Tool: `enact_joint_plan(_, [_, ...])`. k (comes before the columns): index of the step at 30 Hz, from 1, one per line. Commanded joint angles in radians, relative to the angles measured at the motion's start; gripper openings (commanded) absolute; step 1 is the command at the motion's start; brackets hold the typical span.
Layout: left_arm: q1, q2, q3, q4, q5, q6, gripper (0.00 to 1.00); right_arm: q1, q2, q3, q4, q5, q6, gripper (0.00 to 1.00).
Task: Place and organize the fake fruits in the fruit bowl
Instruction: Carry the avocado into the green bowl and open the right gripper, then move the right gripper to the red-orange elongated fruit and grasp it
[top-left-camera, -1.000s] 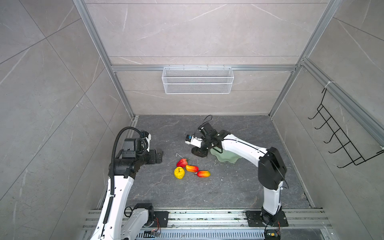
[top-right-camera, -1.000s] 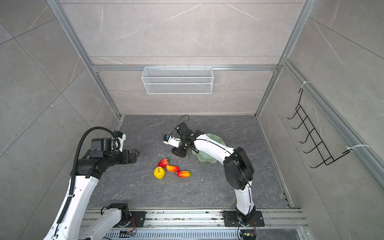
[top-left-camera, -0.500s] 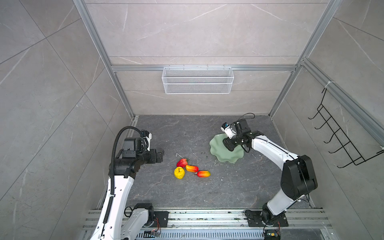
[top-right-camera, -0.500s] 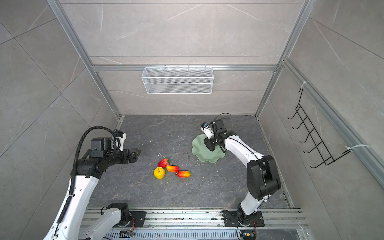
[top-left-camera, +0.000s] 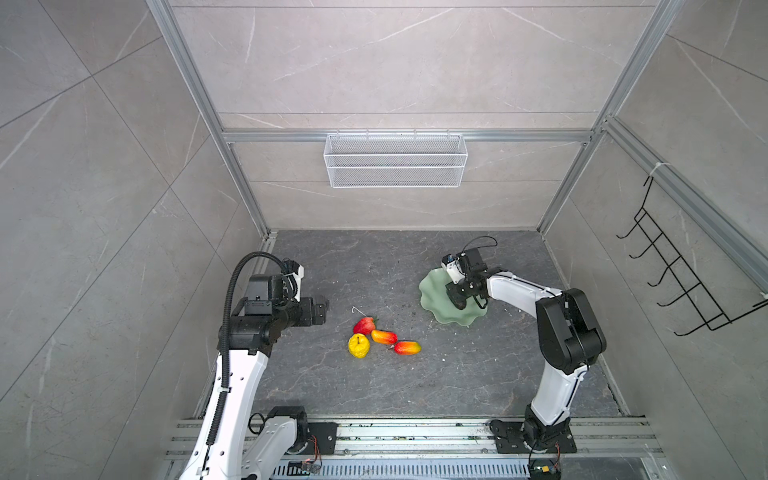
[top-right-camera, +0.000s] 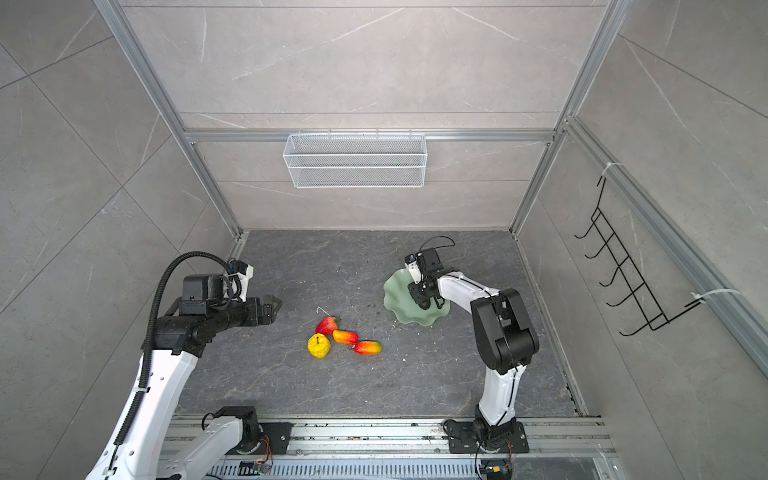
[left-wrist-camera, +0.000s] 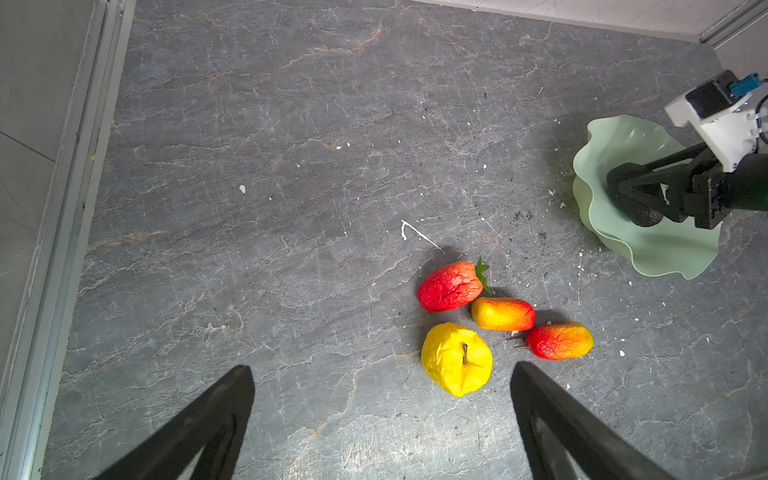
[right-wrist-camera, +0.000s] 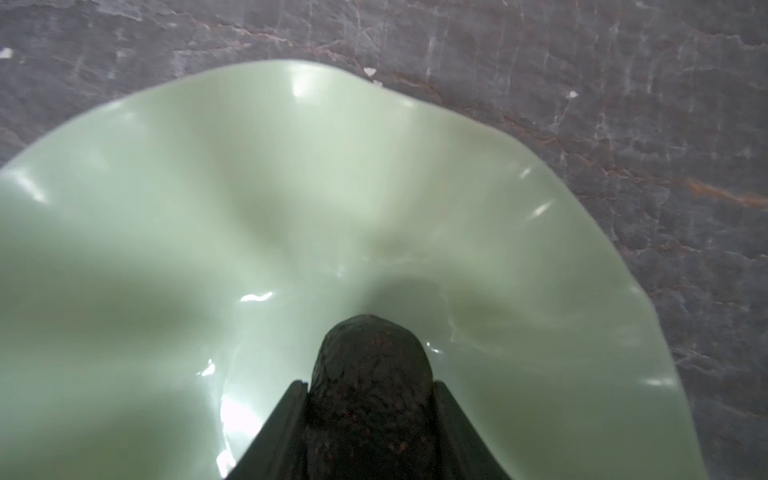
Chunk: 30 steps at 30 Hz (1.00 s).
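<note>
Lying nearest on the surface are the yellow fruit, the long red fruit, the long orange fruit and the strawberry, clustered well apart from the bowl. The left tool hangs over them, spread and empty. Farther back, the right tool pinches the black fruit low inside the bowl. Setting down this first piece looks like the step in hand. Next it should part its fingers and lift clear of the wavy rim.
</note>
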Motion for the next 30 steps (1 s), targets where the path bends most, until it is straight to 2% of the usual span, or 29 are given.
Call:
enact_joint_plan(1, [-0.003, -0.001, 0.007, 0.02, 0.023, -0.007, 1.0, -0.002, 0.015, 0.02, 0.04, 0.041, 0.02, 0.32])
enact_joint_plan(7, [-0.003, 0.008, 0.013, 0.02, 0.024, -0.003, 1.0, -0.001, 0.01, 0.029, 0.016, 0.054, 0.019, 0.4])
enact_joint_plan(13, [-0.004, 0.02, 0.026, 0.02, 0.029, 0.006, 1.0, -0.001, -0.045, 0.063, -0.05, 0.061, 0.003, 0.62])
enact_joint_plan(18, [-0.004, 0.022, 0.033, 0.019, 0.03, 0.011, 1.0, 0.015, -0.138, 0.1, -0.13, 0.062, -0.014, 0.74])
enact_joint_plan(22, [-0.004, 0.014, 0.032, 0.019, 0.028, 0.01, 1.0, 0.106, -0.241, 0.116, -0.178, 0.043, -0.058, 1.0])
enact_joint_plan(30, [-0.005, -0.007, 0.008, 0.014, 0.033, -0.012, 1.0, 0.391, -0.271, 0.13, -0.155, -0.113, -0.022, 1.0])
